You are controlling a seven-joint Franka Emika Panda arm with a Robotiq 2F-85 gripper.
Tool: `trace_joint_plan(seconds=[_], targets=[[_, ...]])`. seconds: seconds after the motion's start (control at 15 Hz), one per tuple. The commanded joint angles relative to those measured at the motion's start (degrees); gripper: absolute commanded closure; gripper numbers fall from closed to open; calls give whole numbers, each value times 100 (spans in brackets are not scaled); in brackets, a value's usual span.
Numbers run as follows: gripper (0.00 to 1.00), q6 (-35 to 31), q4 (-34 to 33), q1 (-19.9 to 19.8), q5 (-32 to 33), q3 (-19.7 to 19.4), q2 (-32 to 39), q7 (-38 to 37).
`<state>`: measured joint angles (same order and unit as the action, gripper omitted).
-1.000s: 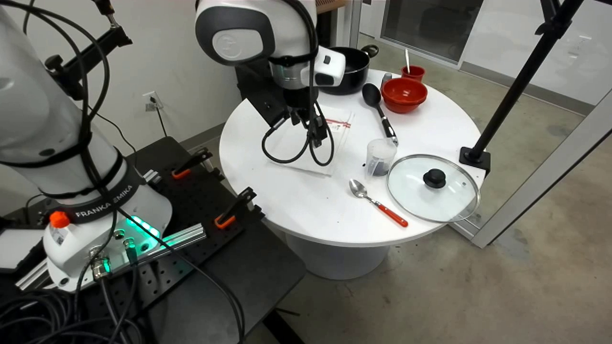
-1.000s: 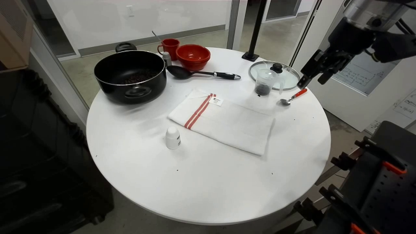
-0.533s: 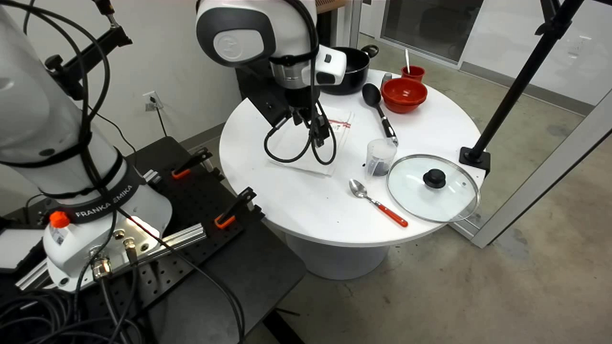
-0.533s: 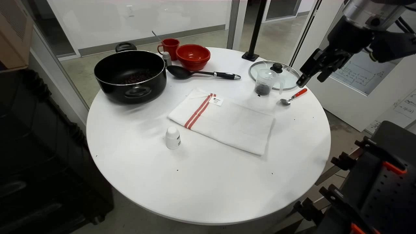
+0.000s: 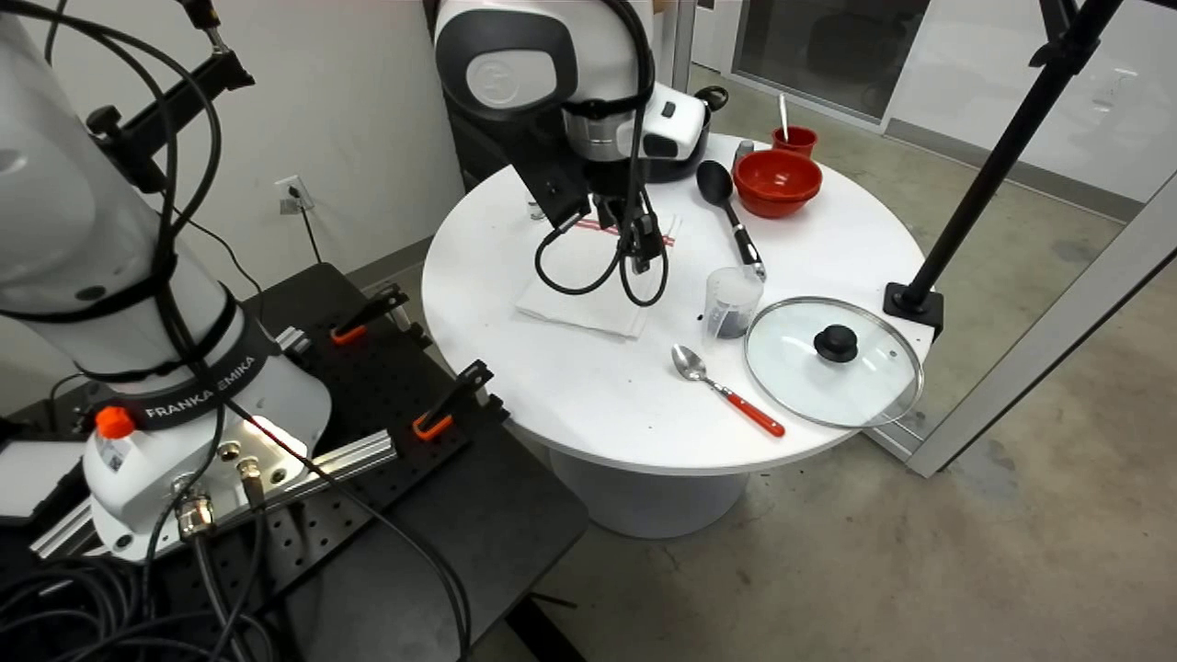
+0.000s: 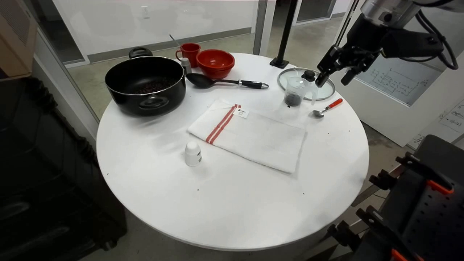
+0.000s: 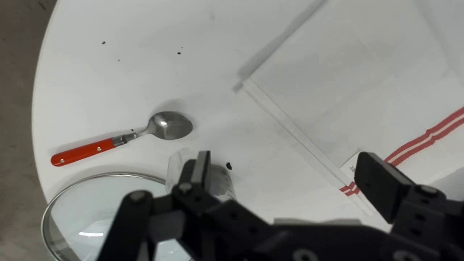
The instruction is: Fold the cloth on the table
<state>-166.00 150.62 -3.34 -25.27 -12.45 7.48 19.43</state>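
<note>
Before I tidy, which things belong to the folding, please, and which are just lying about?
For folding:
white red-striped cloth
round white table

Lying about:
round black pot
stacked red bowls
small red mug
long black spoon
round glass lid
red-handled metal spoon
clear measuring cup
small white container
small grey container

A thin white cloth (image 6: 261, 139) lies flat near the middle of the table (image 6: 217, 214), well in from its edge. In an exterior view it is a rectangle set aslant, running from far left to near right. Two red stripes (image 6: 220, 124) cross it close to the left end; a white printed label (image 6: 241, 113) sits at the far long side, just right of them. Faint creases mark the surface, and in the wrist view the stripes kink slightly. Its layers cannot be counted. The table is large, round, white and smooth-topped, on a thick pale base (image 5: 653, 501).
</note>
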Motion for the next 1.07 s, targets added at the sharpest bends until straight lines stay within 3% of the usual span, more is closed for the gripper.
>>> trace_joint_plan(seconds=[0.0,0.13,0.47,0.73,0.8,1.0], targets=[[0,878,-776,-231,-443,77,462,235],[0,1044,-1075,-281,-516,68,795,273],[0,601,-1546,-243,-387,72,1795,78],[0,313,-1832,-415,-449,415,2396,503],[0,212,-1864,-940,73,896,2439,234],[0,134,-2112,-1490,358,1396,2778,285]])
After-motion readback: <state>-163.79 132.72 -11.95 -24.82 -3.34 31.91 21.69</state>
